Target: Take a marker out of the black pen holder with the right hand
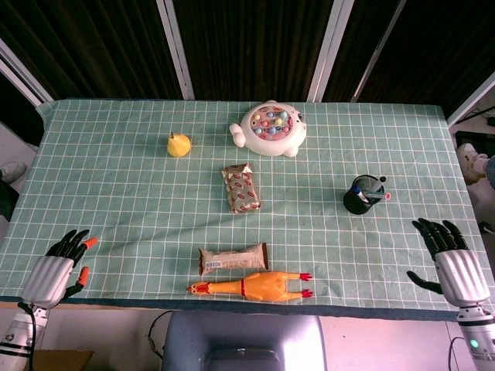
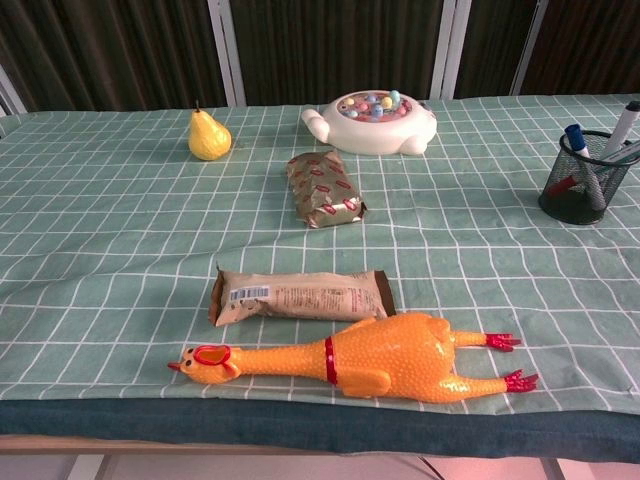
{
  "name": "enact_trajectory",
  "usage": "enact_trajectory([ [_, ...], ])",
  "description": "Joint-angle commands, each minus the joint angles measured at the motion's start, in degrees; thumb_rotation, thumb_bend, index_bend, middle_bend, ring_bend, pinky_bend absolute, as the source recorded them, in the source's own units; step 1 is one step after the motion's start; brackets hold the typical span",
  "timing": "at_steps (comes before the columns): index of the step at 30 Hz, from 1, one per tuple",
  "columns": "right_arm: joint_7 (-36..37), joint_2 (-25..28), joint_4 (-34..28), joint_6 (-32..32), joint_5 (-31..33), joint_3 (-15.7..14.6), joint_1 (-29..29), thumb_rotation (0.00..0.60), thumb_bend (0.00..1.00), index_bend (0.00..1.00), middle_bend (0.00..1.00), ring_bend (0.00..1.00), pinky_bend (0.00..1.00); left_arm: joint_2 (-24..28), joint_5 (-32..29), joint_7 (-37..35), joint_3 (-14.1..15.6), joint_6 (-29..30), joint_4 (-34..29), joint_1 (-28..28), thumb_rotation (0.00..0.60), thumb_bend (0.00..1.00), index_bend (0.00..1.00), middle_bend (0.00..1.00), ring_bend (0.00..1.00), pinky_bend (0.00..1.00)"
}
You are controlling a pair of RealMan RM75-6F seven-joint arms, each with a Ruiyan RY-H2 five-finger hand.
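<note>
The black mesh pen holder stands upright at the right of the table, with several markers leaning in it. In the chest view the pen holder shows at the far right, its markers sticking out of the top. My right hand hovers over the front right edge, fingers spread and holding nothing, well in front of and to the right of the holder. My left hand hovers over the front left edge, fingers apart and empty. Neither hand appears in the chest view.
A rubber chicken and a wrapped snack bar lie at the front centre. Another snack packet lies mid-table. A yellow pear and a white fishing toy sit at the back.
</note>
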Motion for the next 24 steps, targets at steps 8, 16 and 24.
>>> enact_trajectory([
  [8,0.21,0.4,-0.55,-0.38,0.37,0.18,-0.13,0.6,0.29,0.23,0.23,0.18,0.2,0.09,0.34,-0.18,0.07,0.23,-0.04,0.05,0.6,0.54,0.2,0.07,0.01,0.23],
  [16,-2.72,1.48,-3.3,-1.75,2.36,2.92,1.71,0.6,0.29,0.23,0.23,0.22,0.2,0.37,0.62,-0.88,0.16,0.2,-0.29,-0.02,0.6,0.54,0.2,0.07,0.01,0.23],
  [24,-8.94,1.65,-6.2,-8.99,9.04,8.84,7.98,0.6,0.29,0.3,0.6,0.62,0.57,0.42,0.87,-1.09,0.26,0.18,-0.23,-0.06,0.6,0.54,0.2,0.07,0.01,0.23],
])
